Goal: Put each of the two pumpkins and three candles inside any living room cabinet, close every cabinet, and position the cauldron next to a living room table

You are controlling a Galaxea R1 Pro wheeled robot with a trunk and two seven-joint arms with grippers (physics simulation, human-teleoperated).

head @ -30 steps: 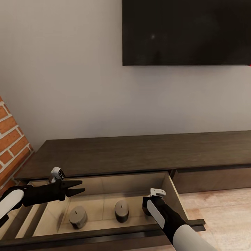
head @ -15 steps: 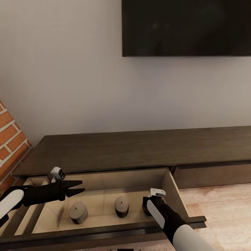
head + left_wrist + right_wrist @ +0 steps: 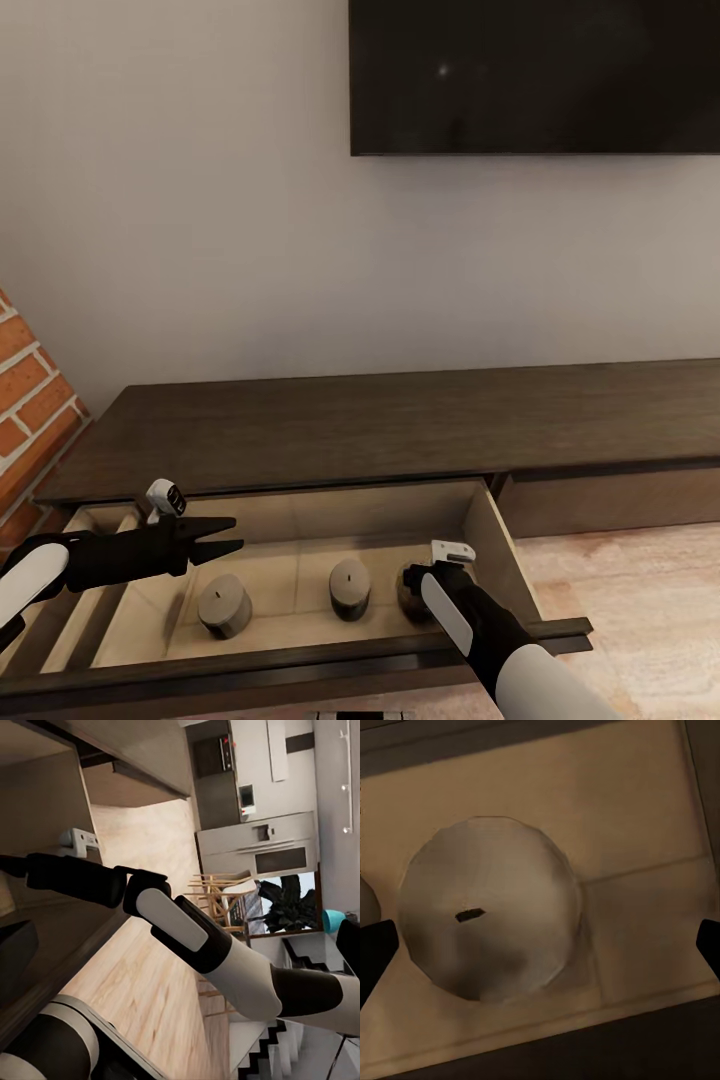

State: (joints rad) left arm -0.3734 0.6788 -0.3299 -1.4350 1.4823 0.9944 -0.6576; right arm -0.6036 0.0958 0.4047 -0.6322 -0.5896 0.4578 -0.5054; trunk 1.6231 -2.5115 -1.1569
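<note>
Inside the pulled-out drawer (image 3: 500,545) of the long, low dark-wood cabinet (image 3: 400,430), three squat grey candles sit in a row on the pale drawer floor, a sign that this part of the job looks nearly settled. The left candle (image 3: 224,605) and the middle candle (image 3: 350,588) stand apart from either arm. The third candle (image 3: 408,590) lies directly beneath the right end effector (image 3: 432,590), partly hidden behind it in the head view. In the right wrist view that candle (image 3: 487,907) stands upright on the drawer floor, wick mark up, with the dark fingertips (image 3: 375,952) spread wide to either side and clear of it. The right end effector is released, apparently because the candle has reached its place. The left end effector (image 3: 228,537) hovers above the drawer's left end, its two dark fingers slightly parted and holding nothing, plausibly kept out of the way. A wall-mounted television (image 3: 535,75) hangs above the cabinet, and a brick wall (image 3: 30,410) edges the scene at left. With the drawer standing open, closing it is judged a step not yet done, and no pumpkins lie among the candles.
</note>
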